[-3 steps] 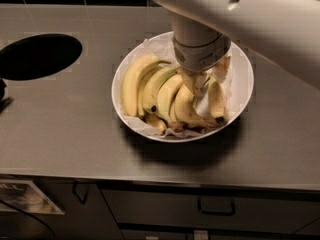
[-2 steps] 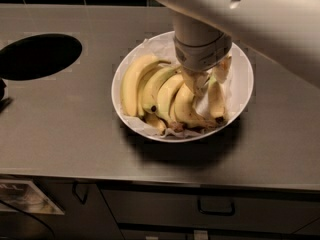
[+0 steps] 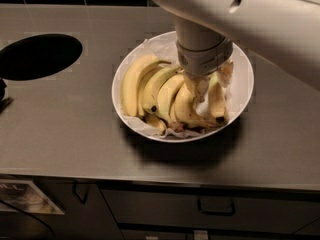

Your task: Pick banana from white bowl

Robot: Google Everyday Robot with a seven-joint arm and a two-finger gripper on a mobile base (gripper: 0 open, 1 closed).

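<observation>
Hanging down into the white bowl [image 3: 243,79], your gripper [image 3: 210,81] is sitting right over the short banana [image 3: 216,101], and it's partly open. The curved bunch [image 3: 150,84] is lying just beside it.

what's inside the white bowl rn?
Visible: paper lining, a curved banana bunch at left, the short banana at right. The gripper sits low over the right side of the bowl, hiding that banana's upper end.

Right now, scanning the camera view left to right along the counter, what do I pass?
The black oval opening → left rim of the white bowl → bunch of curved bananas → banana. The gripper hangs inside the bowl, overlapping the bananas.
</observation>
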